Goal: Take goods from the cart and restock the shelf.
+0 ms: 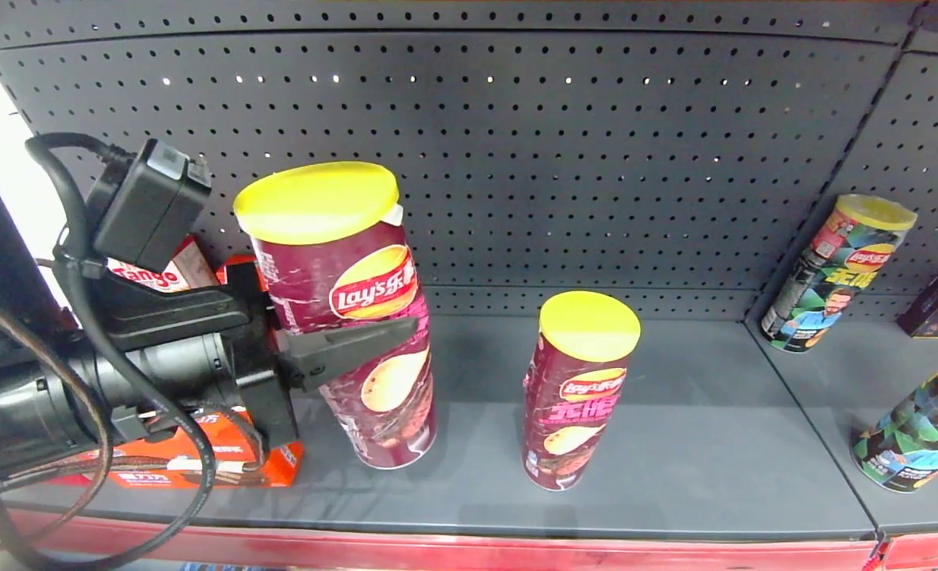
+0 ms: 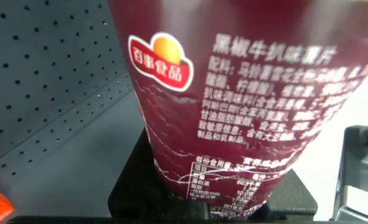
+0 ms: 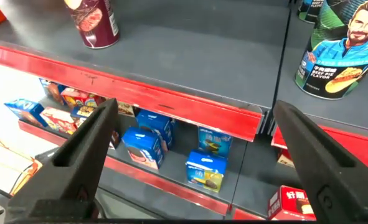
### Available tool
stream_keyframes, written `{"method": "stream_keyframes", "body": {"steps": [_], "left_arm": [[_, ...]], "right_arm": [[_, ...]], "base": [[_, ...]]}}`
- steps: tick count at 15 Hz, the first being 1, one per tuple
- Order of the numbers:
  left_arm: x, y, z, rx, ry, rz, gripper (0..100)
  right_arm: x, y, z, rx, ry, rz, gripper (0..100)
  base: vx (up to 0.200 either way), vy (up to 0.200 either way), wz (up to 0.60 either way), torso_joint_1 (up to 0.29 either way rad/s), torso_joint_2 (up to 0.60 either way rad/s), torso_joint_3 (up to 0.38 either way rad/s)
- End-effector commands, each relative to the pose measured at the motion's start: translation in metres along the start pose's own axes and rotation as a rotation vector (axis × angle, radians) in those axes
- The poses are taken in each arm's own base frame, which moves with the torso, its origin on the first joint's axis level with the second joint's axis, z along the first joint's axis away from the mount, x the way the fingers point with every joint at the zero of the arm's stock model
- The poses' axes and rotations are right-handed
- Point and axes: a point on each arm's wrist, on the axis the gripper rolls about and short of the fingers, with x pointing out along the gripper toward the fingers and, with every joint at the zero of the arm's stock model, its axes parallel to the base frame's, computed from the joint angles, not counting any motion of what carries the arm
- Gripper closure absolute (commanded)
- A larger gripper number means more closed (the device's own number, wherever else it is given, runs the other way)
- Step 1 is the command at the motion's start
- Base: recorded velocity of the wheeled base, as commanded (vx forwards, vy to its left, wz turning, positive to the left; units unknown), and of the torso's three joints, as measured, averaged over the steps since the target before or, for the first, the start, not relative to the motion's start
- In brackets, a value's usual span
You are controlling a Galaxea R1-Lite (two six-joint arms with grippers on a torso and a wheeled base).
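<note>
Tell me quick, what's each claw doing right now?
Left claw: closed on the maroon chip can.
Right claw: open, holding nothing.

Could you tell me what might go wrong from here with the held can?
1. The held can appears to lean in the left end effector; released so, it might topple on the shelf.
2. The standing can is close beside it, so a fall or swing could knock it over.
3. The orange box lies by the arm and might get dragged on withdrawal.
</note>
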Motion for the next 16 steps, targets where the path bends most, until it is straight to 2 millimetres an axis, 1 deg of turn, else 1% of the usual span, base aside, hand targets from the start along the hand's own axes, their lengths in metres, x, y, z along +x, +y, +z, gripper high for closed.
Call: {"method": "stream_keyframes", "body": {"steps": [1,3,4,5,6,8,10,11,12,13,14,15,16], "left_arm": [[0.008,0.008,0.015,0.03,-0.037,0.061,100],[0.01,0.009,0.017,0.031,-0.044,0.054,100],[0.014,0.007,0.02,0.029,-0.052,0.016,100],[0.022,0.009,0.019,0.014,-0.046,-0.015,100],[0.025,0.01,0.018,0.009,-0.042,-0.026,100],[0.026,0.009,0.019,-0.038,-0.043,-0.037,100],[0.036,0.025,-0.002,-0.009,0.009,-0.007,100],[0.042,0.031,-0.008,-0.001,0.019,0.002,100],[0.047,0.035,-0.011,-0.003,0.022,0.002,100],[0.06,0.041,-0.012,0.006,0.009,-0.005,100],[0.067,0.046,-0.011,0.005,0.007,-0.007,100],[0.081,0.054,-0.016,0.0,0.013,-0.035,100],[0.087,0.06,-0.016,-0.005,0.011,-0.071,100]], "right_arm": [[0.0,0.0,0.0,0.0,0.002,0.002,0],[0.0,0.0,0.0,-0.002,0.002,0.002,0],[0.0,0.0,0.0,0.0,0.002,0.002,0],[0.0,0.0,0.0,0.0,0.002,0.002,0],[0.0,0.0,0.0,-0.002,0.002,0.002,0],[0.0,0.0,0.0,-0.002,0.002,0.002,0],[0.0,0.0,0.0,0.0,0.002,0.002,0],[0.0,0.0,0.0,-0.002,0.002,0.002,0],[0.0,0.0,0.0,0.0,0.002,0.002,0],[0.0,0.0,0.0,0.0,0.002,0.002,0],[0.0,0.0,0.0,-0.002,0.002,0.002,0],[0.0,0.0,0.0,0.0,0.002,0.002,0],[0.0,0.0,0.0,0.0,0.002,0.002,0]], "base": [[0.0,0.0,0.0,0.0,0.0,0.0],[0.0,0.0,0.0,0.0,0.0,0.0],[0.0,0.0,0.0,0.0,0.0,0.0],[0.0,0.0,0.0,0.0,0.0,0.0],[0.0,0.0,0.0,0.0,0.0,0.0],[0.0,0.0,0.0,0.0,0.0,0.0],[0.0,0.0,0.0,0.0,0.0,0.0],[0.0,0.0,0.0,0.0,0.0,0.0],[0.0,0.0,0.0,0.0,0.0,0.0],[0.0,0.0,0.0,0.0,0.0,0.0],[0.0,0.0,0.0,0.0,0.0,0.0],[0.0,0.0,0.0,0.0,0.0,0.0],[0.0,0.0,0.0,0.0,0.0,0.0]]}}
